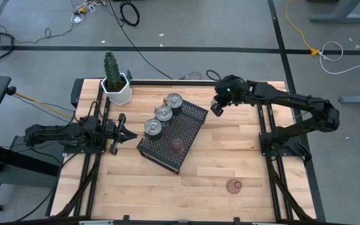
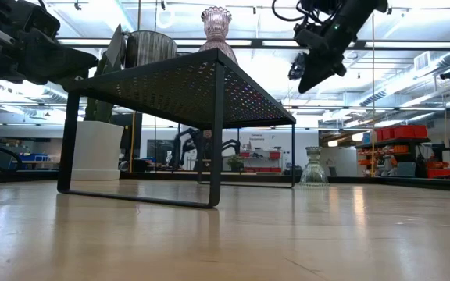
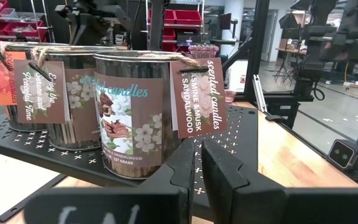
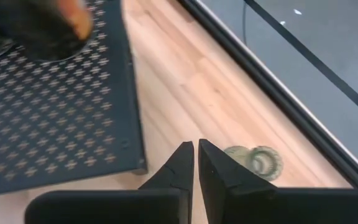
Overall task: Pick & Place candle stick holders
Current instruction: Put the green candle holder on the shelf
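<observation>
The left hand (image 1: pixel 125 132) hovers just left of the black tray (image 1: pixel 195 115), fingers pressed together on nothing. On the tray stand three silver holders (image 1: pixel 164 113) in a row, with a pinkish holder (image 1: pixel 177 146) nearer its front edge. Off the tray's front right, another pinkish holder (image 1: pixel 234 185) sits on the counter (image 1: pixel 230 156). The right hand (image 1: pixel 217 107) hovers off the tray's far right corner, closed and empty, above an olive holder (image 4: pixel 258 161) standing on the counter.
</observation>
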`<action>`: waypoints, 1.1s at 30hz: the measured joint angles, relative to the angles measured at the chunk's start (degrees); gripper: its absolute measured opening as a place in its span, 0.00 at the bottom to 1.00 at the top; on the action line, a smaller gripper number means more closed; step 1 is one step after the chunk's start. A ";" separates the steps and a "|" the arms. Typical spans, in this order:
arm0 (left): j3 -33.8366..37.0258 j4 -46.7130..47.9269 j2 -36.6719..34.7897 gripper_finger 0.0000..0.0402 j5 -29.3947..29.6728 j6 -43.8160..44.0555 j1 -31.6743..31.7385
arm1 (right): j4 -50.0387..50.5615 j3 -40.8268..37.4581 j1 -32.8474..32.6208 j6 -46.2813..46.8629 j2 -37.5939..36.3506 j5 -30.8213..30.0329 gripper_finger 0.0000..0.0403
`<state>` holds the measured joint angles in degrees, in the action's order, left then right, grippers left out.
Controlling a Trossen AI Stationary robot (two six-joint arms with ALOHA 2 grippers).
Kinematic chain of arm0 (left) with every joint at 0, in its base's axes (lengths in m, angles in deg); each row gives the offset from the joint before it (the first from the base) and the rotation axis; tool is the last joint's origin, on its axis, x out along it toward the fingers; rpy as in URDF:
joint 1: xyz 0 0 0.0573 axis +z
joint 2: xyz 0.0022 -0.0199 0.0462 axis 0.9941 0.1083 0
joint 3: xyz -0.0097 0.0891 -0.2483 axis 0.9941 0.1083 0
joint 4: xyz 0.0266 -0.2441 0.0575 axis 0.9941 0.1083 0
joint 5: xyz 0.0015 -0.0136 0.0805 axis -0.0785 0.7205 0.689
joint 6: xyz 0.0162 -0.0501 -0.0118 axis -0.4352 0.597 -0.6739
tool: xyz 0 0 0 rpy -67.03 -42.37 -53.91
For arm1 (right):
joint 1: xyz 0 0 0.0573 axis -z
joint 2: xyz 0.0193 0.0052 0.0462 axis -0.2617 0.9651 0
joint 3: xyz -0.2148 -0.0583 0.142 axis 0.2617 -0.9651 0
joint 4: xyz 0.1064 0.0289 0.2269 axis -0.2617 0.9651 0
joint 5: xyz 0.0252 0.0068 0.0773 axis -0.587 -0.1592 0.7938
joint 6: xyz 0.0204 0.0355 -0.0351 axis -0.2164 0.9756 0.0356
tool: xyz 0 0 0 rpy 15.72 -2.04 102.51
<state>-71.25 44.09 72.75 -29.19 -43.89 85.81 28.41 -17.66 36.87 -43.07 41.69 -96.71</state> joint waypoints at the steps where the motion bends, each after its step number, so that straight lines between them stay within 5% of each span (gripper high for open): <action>1: 0.00 0.00 0.00 0.09 0.00 0.02 -0.02 | 0.00 0.00 0.73 0.00 0.00 0.00 0.07; 11: -0.01 0.00 0.00 0.09 0.01 0.02 -0.01 | -0.35 0.00 5.79 1.51 1.14 -6.95 0.07; 21: 0.00 0.00 0.00 0.09 0.00 0.00 0.00 | 1.45 1.69 8.54 6.56 3.94 0.59 0.07; 33: -0.02 0.00 0.00 0.09 0.00 0.00 -0.02 | 9.58 9.44 11.41 4.23 9.88 0.46 0.07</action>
<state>-71.27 44.09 72.75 -29.19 -43.89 85.78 37.99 -8.22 48.28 -38.84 51.57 -96.25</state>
